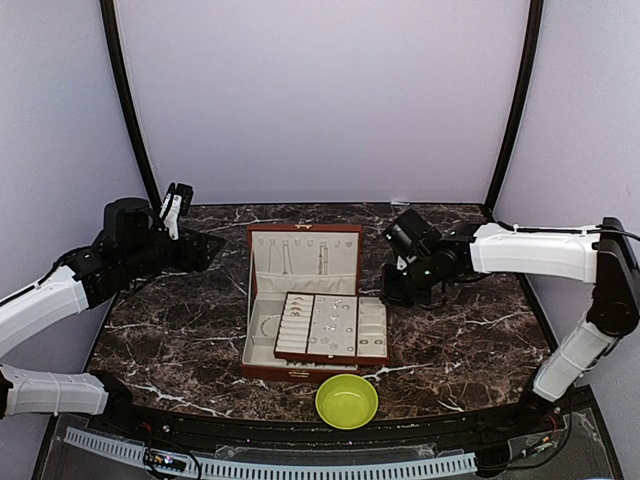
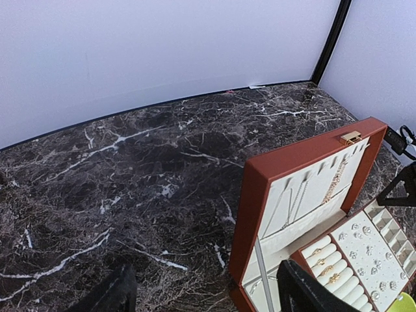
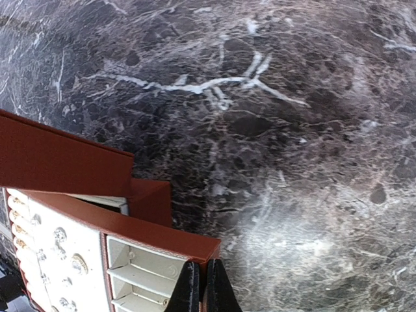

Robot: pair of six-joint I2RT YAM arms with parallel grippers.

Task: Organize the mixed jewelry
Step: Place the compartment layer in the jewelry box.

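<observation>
Box (image 1: 300, 229) — centre of frame, on bench (image 1: 170, 340); tray (image 1: 330, 357) over its lower right, jewelry (image 1: 335, 322) in it; bowl (image 1: 347, 403) below.

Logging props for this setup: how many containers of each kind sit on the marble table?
Red-brown hinged box: 1
Padded tray: 1
Green bowl: 1
Total: 3

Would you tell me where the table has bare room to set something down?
The widest bare marble lies left of the jewelry box, nearer than the left gripper. Another lies right of the tray, nearer than the right gripper. A strip runs behind the box. The near centre is crowded: the green bowl sits close to the box.
</observation>
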